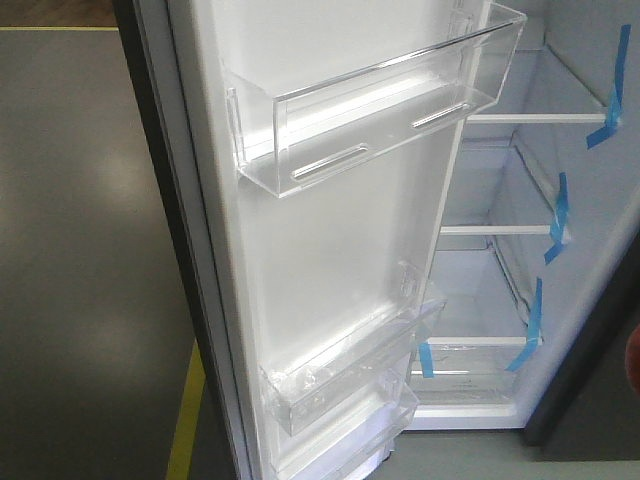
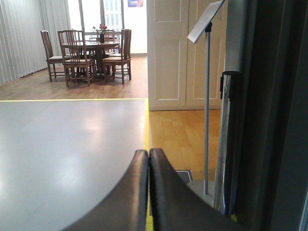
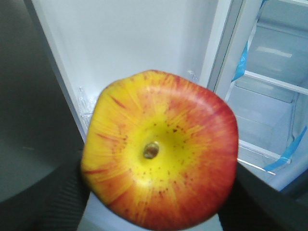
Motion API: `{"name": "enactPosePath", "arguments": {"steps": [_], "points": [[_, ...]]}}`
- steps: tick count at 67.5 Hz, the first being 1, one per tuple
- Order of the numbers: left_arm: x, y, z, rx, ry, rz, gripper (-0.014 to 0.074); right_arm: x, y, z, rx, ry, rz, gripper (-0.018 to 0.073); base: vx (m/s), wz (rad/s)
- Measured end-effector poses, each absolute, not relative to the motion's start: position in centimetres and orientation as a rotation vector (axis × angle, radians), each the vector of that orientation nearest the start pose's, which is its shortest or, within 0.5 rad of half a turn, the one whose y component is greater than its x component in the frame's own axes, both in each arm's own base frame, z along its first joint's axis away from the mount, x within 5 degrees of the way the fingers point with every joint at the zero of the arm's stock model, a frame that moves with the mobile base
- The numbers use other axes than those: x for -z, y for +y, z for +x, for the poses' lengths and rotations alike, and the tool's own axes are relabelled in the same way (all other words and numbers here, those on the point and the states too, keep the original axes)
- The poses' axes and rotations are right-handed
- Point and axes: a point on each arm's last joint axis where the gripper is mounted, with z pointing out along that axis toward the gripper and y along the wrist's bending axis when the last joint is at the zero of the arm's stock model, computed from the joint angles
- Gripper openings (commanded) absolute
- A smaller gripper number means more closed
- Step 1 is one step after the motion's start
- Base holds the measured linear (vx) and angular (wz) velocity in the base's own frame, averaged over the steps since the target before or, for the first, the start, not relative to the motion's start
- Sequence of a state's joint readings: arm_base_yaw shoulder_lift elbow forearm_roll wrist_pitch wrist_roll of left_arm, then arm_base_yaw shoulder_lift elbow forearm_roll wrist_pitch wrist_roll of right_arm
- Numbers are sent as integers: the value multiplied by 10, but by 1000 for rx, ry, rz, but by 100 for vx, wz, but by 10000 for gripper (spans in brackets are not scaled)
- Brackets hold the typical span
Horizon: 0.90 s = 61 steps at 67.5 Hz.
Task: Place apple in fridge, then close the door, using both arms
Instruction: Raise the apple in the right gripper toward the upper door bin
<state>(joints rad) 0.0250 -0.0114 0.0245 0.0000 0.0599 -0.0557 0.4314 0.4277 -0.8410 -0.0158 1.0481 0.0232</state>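
Two sets of jaws show, one in each wrist view. The right jaws are spread wide around the apple (image 3: 159, 151), their dark inner faces pressed to its left and right sides. The apple's stem dimple faces the camera, yellow at the centre and streaked red toward the right edge. It is held in the air, outside the fridge (image 1: 590, 250) and not on any shelf.

Beyond the right jaws and to their left stands the open door (image 1: 330, 260), its white lining turned toward them. Beyond and to their right lies the white fridge interior, with glass shelves (image 1: 500, 230) marked by blue tape (image 1: 557, 215).

One clear bin (image 1: 380, 110) hangs high on the door lining, and two more bins (image 1: 340, 385) sit low.

The left jaws are pressed together at the tips, with nothing between them. Below and ahead of them spreads a grey floor (image 2: 62, 144) edged by a yellow line (image 2: 146, 120). Ahead and to their right rises a thin sign stand (image 2: 207, 96). Far ahead, to the left, wooden chairs (image 2: 77, 53) stand on a wood floor. A dark upright surface fills the view at the far right of the left jaws; I cannot tell what it belongs to.
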Motion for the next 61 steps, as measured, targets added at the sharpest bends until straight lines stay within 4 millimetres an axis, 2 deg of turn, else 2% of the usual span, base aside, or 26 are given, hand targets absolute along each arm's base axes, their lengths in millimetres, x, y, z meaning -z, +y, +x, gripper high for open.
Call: {"name": "enactPosePath", "arguments": {"steps": [61], "points": [[-200,1,57,24,1555,-63,-6,-370,17,44,-229,2052,-426,360,0,0]]}}
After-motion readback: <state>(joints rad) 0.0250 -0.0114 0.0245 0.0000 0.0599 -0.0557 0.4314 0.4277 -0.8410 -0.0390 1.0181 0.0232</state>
